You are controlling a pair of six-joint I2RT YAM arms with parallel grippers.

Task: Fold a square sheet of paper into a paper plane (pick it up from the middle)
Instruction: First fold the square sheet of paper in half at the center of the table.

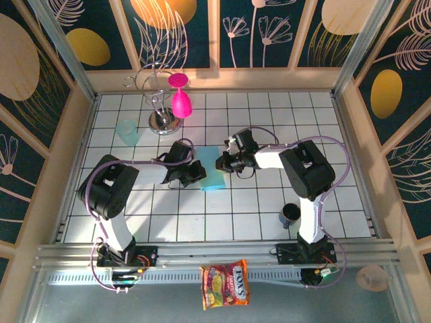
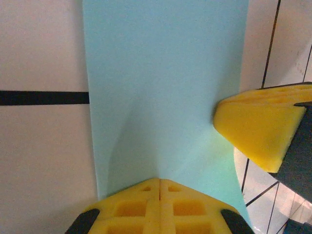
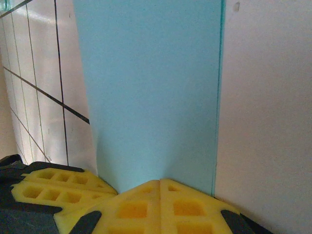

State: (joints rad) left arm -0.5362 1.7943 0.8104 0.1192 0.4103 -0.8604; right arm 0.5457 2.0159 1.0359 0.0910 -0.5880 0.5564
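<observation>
Paper [image 1: 214, 176] lies on the table [image 1: 269, 114] near the stand [image 1: 162, 121], on the side toward my bases. It is narrower than square, so I judge one fold is in. Left end effector [image 2: 159, 190] is shut and rests on top of the paper, inboard of its stand-side edge, with a pucker fanning out from the fingertips. Right end effector [image 3: 160, 190] is shut and presses down on the paper, inboard of the edge away from the stand, and the sheet there looks flat. Step in hand, I judge: hold the folded sheet down with the right and slide the left over it to press the fold flat. Notes: hold the sheet taut but not stretched, ease the pucker out before pressing, check edge alignment first. Risk: thin paper tears or slips under uneven pull.
</observation>
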